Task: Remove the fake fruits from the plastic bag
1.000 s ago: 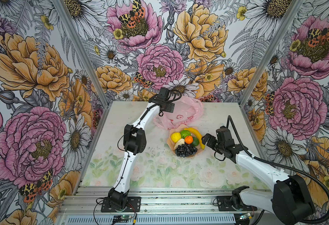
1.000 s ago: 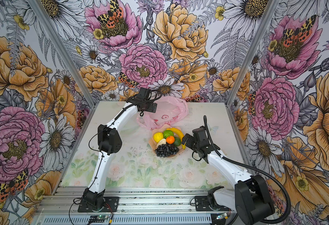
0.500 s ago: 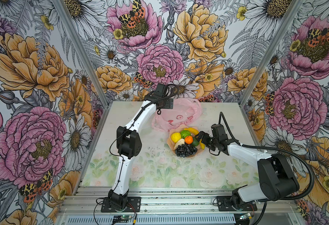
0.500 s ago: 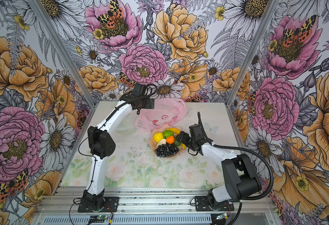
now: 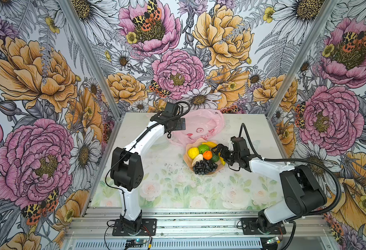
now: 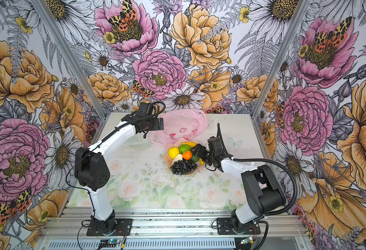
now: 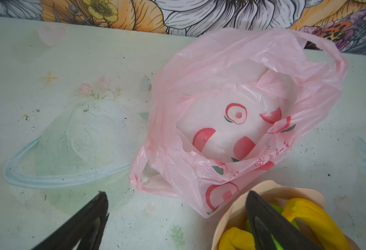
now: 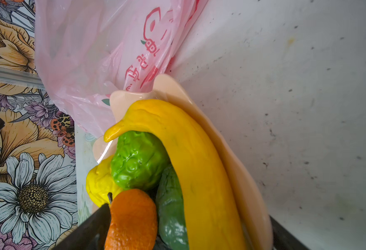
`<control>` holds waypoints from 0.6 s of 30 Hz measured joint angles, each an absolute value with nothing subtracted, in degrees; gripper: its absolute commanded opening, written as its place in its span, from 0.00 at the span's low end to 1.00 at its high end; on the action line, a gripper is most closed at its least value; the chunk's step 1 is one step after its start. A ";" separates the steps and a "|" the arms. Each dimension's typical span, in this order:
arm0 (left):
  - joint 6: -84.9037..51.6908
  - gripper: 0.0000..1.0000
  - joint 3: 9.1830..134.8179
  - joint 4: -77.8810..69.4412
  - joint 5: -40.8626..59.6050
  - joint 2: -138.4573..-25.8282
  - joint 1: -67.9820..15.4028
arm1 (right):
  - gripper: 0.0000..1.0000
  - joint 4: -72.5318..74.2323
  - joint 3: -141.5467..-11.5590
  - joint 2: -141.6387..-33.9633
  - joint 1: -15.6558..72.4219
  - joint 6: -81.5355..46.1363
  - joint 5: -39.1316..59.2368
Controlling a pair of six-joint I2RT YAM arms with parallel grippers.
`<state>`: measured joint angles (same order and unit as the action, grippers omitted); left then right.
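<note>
The fake fruits lie heaped in a peach scalloped dish (image 5: 196, 141) mid-table: lemon (image 5: 193, 152), lime (image 5: 203, 148), orange (image 5: 207, 155), avocado (image 5: 215, 158), banana (image 8: 199, 173), a beige piece (image 5: 197, 159) and grapes (image 5: 204, 167). Behind the dish, touching it, the pink plastic bag (image 5: 201, 125) lies slack with its mouth open; I see no fruit inside it. My left gripper (image 7: 176, 193) hangs open above the table by the bag's near-left corner. My right gripper (image 8: 188, 212) is open at the dish's right side, jaws spread around the orange, avocado, banana and rim.
Flowered walls close in the table (image 5: 177, 186) at the back and both sides. A metal rail (image 5: 199, 223) with both arm bases runs along the front. Bare tabletop lies in front of the dish and to the right of the bag.
My right gripper has moved left and back until its open jaws reach over the dish's right side. My left gripper has drifted a little to the left, off the bag.
</note>
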<state>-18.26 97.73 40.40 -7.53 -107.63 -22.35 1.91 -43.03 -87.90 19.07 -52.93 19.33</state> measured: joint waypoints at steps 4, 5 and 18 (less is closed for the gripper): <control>-20.58 0.99 89.60 36.47 -7.51 -102.54 -20.27 | 0.97 2.52 -43.05 -88.05 20.25 -53.30 19.35; -21.26 0.99 86.94 35.20 -7.49 -100.88 -19.64 | 0.97 2.63 -43.16 -88.27 20.62 -53.41 19.35; -28.56 0.99 58.65 20.36 -8.29 -83.40 -13.74 | 0.98 4.03 -45.89 -92.01 24.75 -54.68 18.87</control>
